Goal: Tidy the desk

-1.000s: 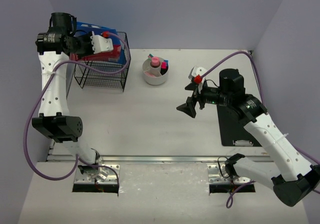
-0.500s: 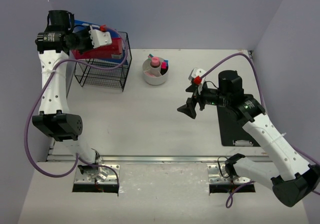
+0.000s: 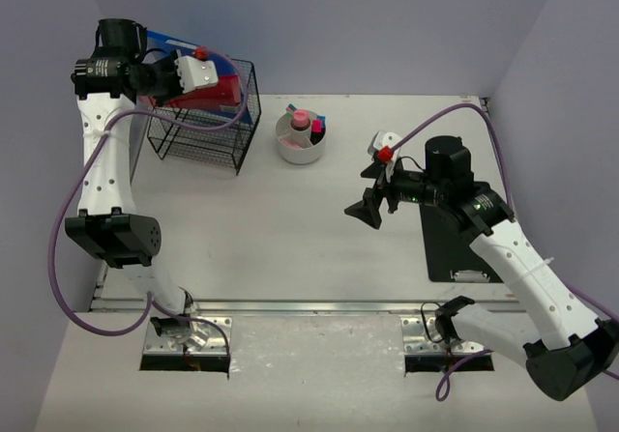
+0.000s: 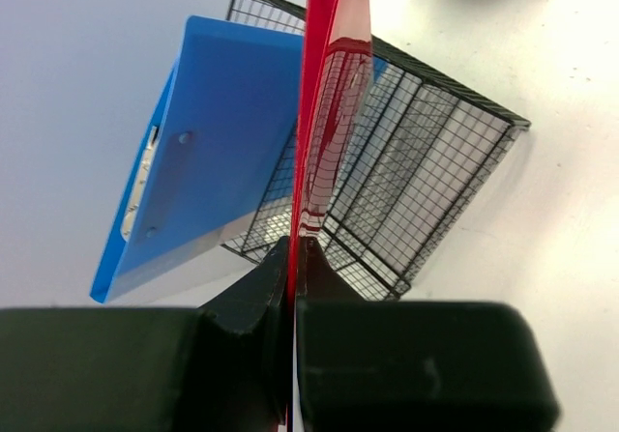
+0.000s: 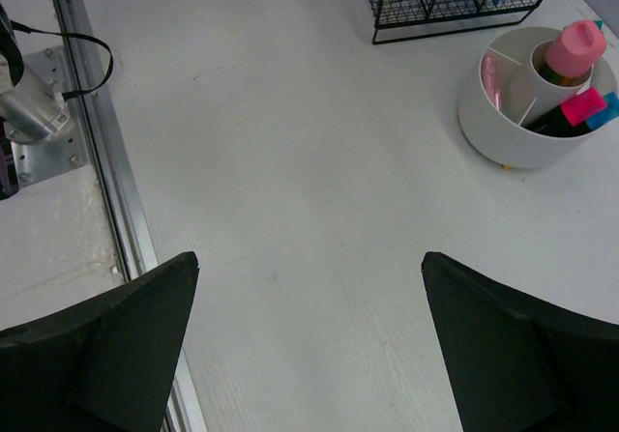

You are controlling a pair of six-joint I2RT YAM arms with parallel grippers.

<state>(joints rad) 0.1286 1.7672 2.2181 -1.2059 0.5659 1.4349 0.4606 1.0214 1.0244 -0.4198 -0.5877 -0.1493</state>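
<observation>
The desk (image 3: 280, 229) is an off-white tabletop with a silver front rail (image 3: 309, 306). My left gripper (image 3: 215, 82) is shut on a thin red folder (image 3: 228, 90) and holds it upright over a black wire basket (image 3: 198, 134) at the back left. In the left wrist view the fingers (image 4: 261, 287) pinch the red folder (image 4: 324, 113) edge-on. A blue folder (image 4: 213, 152) leans in the basket (image 4: 435, 161) beside it. My right gripper (image 3: 367, 190) is open and empty above the desk's middle right, and it shows wide open in the right wrist view (image 5: 309, 263).
A white round organizer (image 3: 302, 138) with pink and blue items stands at the back centre, also in the right wrist view (image 5: 527, 99). A black pad (image 3: 453, 244) lies under the right arm. Lavender walls close the desk in. The rail (image 5: 97, 161) runs along the front.
My left gripper has shifted a little to the right with the red folder, and the wire basket has shifted slightly right with it. The right arm has hardly moved.
</observation>
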